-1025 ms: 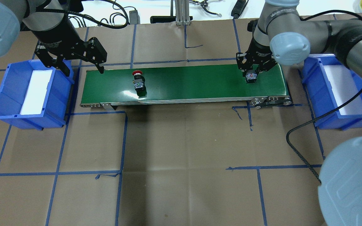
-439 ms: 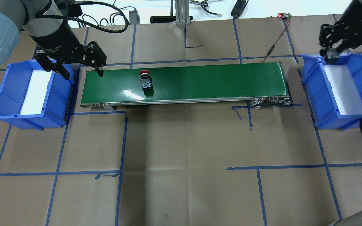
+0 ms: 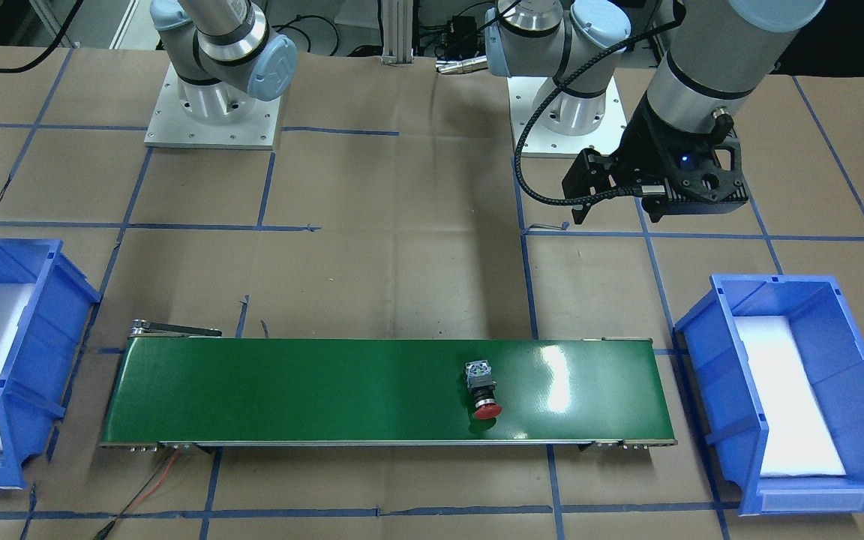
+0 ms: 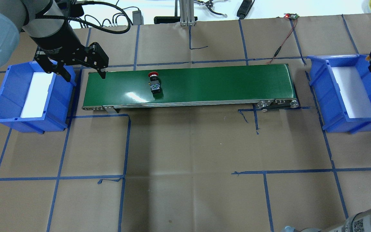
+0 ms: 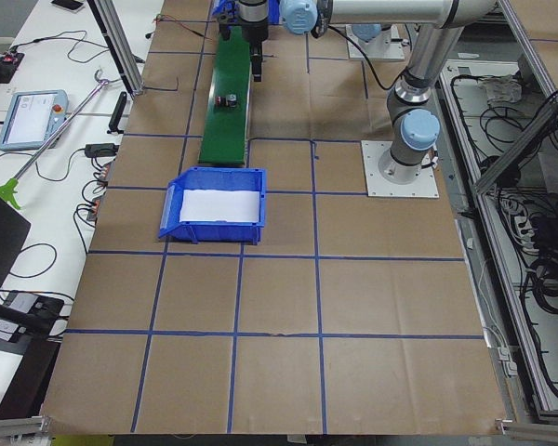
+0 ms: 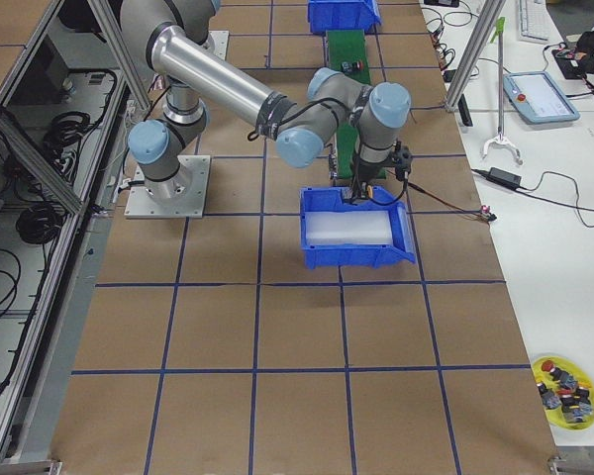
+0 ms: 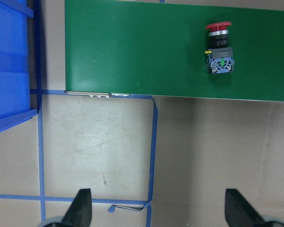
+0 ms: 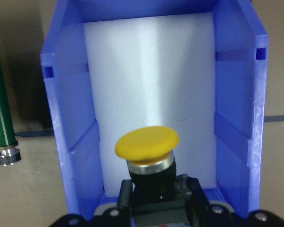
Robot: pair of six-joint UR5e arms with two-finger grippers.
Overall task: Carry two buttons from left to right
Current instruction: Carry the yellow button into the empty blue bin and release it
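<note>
Right tool (image 8: 154, 191) grips the yellow button (image 8: 147, 141) over the bin (image 8: 236, 85) beside the belt (image 4: 221, 83), to drop it. Left tool (image 4: 85, 74) is open.

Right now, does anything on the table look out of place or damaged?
Nothing looks spilled or damaged. The red button lies on its side on the belt, cap pointing away from the robot. The right gripper holds the yellow button over the right bin.
</note>
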